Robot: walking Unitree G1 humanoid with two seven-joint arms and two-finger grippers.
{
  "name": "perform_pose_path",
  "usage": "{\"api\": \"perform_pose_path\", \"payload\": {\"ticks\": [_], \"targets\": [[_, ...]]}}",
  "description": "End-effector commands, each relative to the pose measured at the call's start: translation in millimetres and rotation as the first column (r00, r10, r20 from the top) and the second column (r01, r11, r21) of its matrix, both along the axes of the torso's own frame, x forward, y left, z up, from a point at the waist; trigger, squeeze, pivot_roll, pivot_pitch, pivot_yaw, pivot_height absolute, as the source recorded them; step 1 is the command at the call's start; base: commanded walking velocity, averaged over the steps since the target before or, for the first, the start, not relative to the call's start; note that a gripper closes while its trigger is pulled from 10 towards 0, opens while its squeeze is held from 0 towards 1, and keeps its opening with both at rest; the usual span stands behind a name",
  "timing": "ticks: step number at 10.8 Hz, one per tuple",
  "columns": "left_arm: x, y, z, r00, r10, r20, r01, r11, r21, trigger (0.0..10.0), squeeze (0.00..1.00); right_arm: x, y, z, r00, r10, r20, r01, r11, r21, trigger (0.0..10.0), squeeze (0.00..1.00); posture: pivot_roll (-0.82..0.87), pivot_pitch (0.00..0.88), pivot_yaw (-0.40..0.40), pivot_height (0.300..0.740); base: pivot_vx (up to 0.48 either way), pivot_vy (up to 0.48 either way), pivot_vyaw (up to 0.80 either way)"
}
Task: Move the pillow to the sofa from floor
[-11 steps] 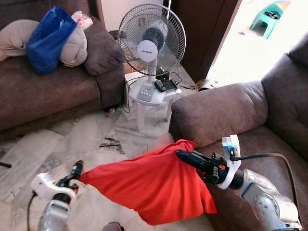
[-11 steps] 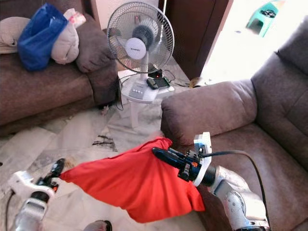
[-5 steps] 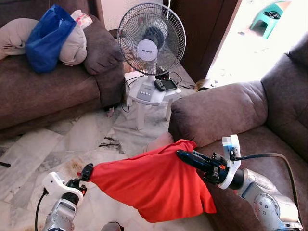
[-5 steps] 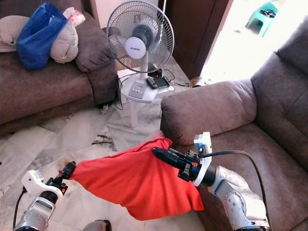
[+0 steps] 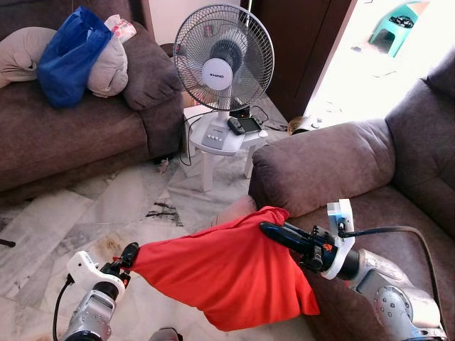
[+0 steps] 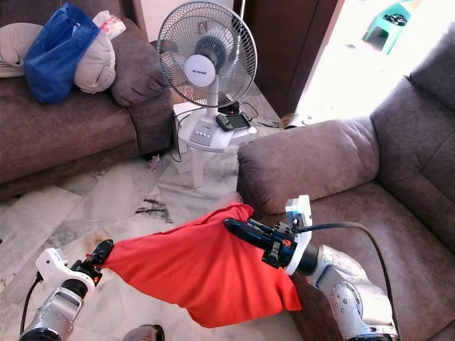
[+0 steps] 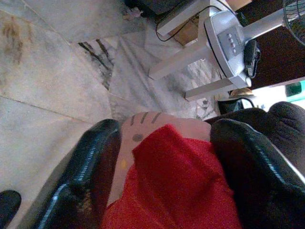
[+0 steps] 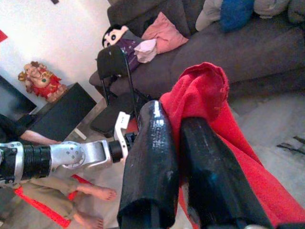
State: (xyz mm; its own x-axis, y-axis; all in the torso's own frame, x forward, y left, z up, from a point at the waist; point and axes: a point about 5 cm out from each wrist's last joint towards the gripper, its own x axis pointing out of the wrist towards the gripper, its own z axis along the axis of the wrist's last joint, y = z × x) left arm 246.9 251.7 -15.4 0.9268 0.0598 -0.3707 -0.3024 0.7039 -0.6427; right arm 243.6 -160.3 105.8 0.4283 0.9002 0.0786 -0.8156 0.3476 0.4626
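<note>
Pillow, red and limp, hangs off the floor, stretched between two grippers just in front of the near sofa armrest. The right gripper has its fingers pinched together on the corner nearest the armrest; the left gripper is clamped on the opposite corner, farther from that sofa, and its wrist view shows red fabric wedged between the two fingers. As I judge it, the lift is done and the carry is well along. What remains is to move the pillow right, over the seat's front edge, lower it onto the seat cushion and let go.

Count: one red pillow, two grippers, two brown sofas, one standing fan beyond the armrest, one blue bag on the far sofa.
</note>
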Motion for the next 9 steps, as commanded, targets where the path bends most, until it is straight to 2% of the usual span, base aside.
{"api": "perform_pose_path", "payload": {"ticks": [1,9], "targets": [[-2.7,-3.4,-5,1.0,-0.003,-0.025,0.002,1.0,-0.004,0.0,0.0,4.0,3.1,20,0.994,0.02,0.106,-0.023,0.999,0.029,10.0,0.0,0.06,0.094,-0.104,0.74,0.0,0.0,0.0],[-3.8,-15.4,-11,0.997,-0.059,-0.058,0.058,0.998,-0.015,0.0,0.0,5.4,4.7,20,0.993,0.033,0.114,-0.034,0.999,0.003,10.0,0.0,0.06,0.088,-0.102,0.74,0.0,0.0,0.0]]}}
